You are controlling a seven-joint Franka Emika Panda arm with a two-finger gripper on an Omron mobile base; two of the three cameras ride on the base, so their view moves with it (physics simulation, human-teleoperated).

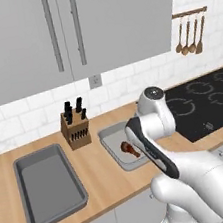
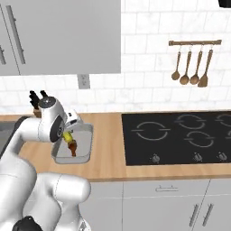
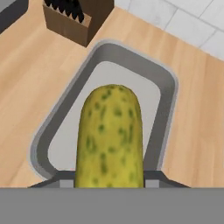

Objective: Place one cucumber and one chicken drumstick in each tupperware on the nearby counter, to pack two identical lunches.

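Note:
My gripper (image 2: 69,134) is shut on a yellow-green cucumber (image 3: 109,135), holding it just above the right-hand grey tupperware (image 3: 168,100) on the wooden counter (image 1: 102,185). In that tupperware (image 1: 109,140) lies a brown chicken drumstick (image 1: 130,149); from the right base view the drumstick (image 2: 72,148) sits right under the cucumber (image 2: 67,136). In the hand view the cucumber hides the drumstick. The second tupperware (image 1: 26,199), further left, holds nothing that I can see.
A wooden knife block (image 1: 75,125) stands at the back between the two trays, close to the tray under my hand. The black stovetop (image 2: 180,135) lies to the right. Wooden utensils (image 2: 191,67) hang on the tiled wall. Wall cabinets (image 1: 66,29) hang overhead.

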